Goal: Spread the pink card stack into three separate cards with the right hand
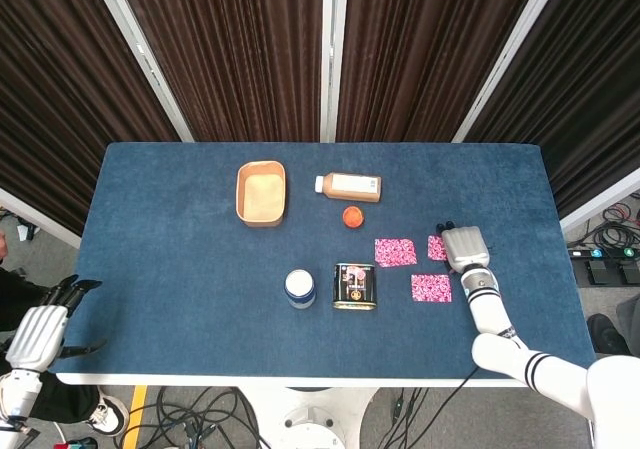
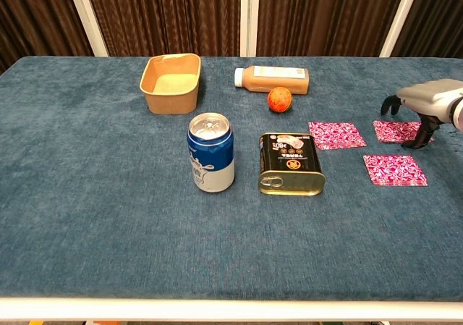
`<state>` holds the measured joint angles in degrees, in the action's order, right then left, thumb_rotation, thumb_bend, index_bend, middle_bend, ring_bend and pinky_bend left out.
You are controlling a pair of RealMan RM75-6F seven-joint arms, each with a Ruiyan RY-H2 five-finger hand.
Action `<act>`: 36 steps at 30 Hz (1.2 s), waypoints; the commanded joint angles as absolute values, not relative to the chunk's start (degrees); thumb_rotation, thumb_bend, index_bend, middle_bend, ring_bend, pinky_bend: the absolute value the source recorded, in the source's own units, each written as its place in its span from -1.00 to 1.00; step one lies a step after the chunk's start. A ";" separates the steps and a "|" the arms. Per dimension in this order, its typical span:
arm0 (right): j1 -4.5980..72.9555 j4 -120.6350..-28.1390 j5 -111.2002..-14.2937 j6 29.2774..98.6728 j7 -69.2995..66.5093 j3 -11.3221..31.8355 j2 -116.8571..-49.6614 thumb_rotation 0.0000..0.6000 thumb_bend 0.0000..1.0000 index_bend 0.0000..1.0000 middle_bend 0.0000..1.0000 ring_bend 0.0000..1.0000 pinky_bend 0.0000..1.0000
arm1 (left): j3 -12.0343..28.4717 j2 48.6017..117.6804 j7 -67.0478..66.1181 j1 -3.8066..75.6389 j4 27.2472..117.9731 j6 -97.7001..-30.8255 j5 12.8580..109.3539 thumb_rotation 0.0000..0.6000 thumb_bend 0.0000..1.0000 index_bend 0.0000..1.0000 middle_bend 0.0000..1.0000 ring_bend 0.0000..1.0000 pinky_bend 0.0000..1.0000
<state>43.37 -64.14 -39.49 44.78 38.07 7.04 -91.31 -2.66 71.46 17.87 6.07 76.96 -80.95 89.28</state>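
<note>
Three pink patterned cards lie apart on the blue table. One card (image 1: 395, 252) (image 2: 337, 134) is right of the black tin, and a second card (image 1: 431, 288) (image 2: 395, 169) lies nearer the front edge. The third card (image 1: 436, 247) (image 2: 395, 130) lies flat, partly under my right hand (image 1: 464, 249) (image 2: 427, 102). That hand arches over the card's right end, the thumb down at its edge, the fingers raised off it. It holds nothing. My left hand (image 1: 35, 334) hangs off the table's front left corner, fingers apart and empty.
A black tin (image 2: 291, 163) and a blue can (image 2: 211, 152) stand mid-table. Behind them are an orange ball (image 2: 279, 98), a lying bottle (image 2: 272, 79) and a tan container (image 2: 171, 83). The table's right edge (image 1: 558, 259) is close to my right hand.
</note>
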 commanded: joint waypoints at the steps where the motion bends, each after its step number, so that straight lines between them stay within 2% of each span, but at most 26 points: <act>1: 43.33 -65.90 -40.07 45.16 37.22 7.20 -90.04 1.00 -0.61 -0.87 -0.80 0.49 0.63 | -2.66 71.47 17.90 6.02 76.93 -81.02 89.29 1.00 -1.00 -0.65 -0.68 -0.87 -0.68; 6: 41.79 -70.64 -44.52 48.70 34.17 7.19 -86.95 1.00 -0.66 -0.87 -0.80 0.49 0.63 | -2.57 71.33 17.92 5.96 77.06 -81.33 89.40 1.00 -1.00 -0.65 -0.68 -0.87 -0.68; 11: 37.85 -79.27 -51.95 53.97 26.24 7.63 -81.16 1.00 -0.74 -0.88 -0.74 0.48 0.61 | -2.47 71.18 17.86 5.96 77.27 -81.43 89.38 1.00 -1.00 -0.65 -0.68 -0.87 -0.68; 14: 34.39 -81.12 -58.49 60.20 20.09 7.59 -79.45 1.00 -0.78 -0.86 -0.68 0.38 0.39 | -2.45 71.18 17.72 6.05 77.38 -81.30 89.41 1.00 -1.00 -0.65 -0.68 -0.87 -0.68; 17: 31.13 -80.34 -64.26 65.62 14.81 6.61 -78.77 1.00 -0.78 -0.84 -0.69 0.04 0.11 | -2.40 71.23 17.42 6.16 77.51 -81.30 89.54 1.00 -1.00 -0.65 -0.68 -0.87 -0.68; 19: 28.84 -79.12 -68.24 69.46 12.02 5.35 -78.60 1.00 -0.79 -0.84 -0.77 -0.34 -0.22 | -2.35 71.24 17.16 6.17 77.64 -81.40 89.58 1.00 -1.00 -0.65 -0.68 -0.87 -0.68; 21: 26.88 -78.46 -71.17 71.85 9.48 3.90 -78.29 1.00 -0.80 -0.84 -0.85 -0.59 -0.52 | -2.24 71.25 16.93 6.17 77.74 -81.55 89.57 1.00 -1.00 -0.65 -0.68 -0.87 -0.68; 22: 25.76 -78.62 -72.84 72.26 7.72 2.57 -77.52 1.00 -0.80 -0.86 -0.91 -0.74 -0.73 | -2.17 71.24 16.81 6.18 77.86 -81.64 89.57 1.00 -1.00 -0.65 -0.68 -0.87 -0.68; 25: 22.89 -79.58 -76.24 74.00 6.47 -0.56 -75.16 1.00 -0.83 -0.97 -1.00 -0.98 -0.99 | -1.98 71.16 16.40 6.19 78.22 -82.01 89.64 1.00 -1.00 -0.65 -0.68 -0.87 -0.68; 31: 15.79 -76.92 -85.08 87.13 6.04 -3.68 -75.64 1.00 -0.84 -1.00 -1.00 -1.00 -1.00 | -1.77 70.74 15.40 6.25 79.58 -82.69 90.05 1.00 -1.00 -0.65 -0.68 -0.87 -0.68; 36: 12.44 -75.62 -88.83 91.35 5.83 -5.24 -75.78 1.00 -0.84 -1.00 -1.00 -1.00 -1.00 | -1.58 70.20 15.08 6.36 80.28 -83.05 90.26 1.00 -1.00 -0.65 -0.68 -0.87 -0.68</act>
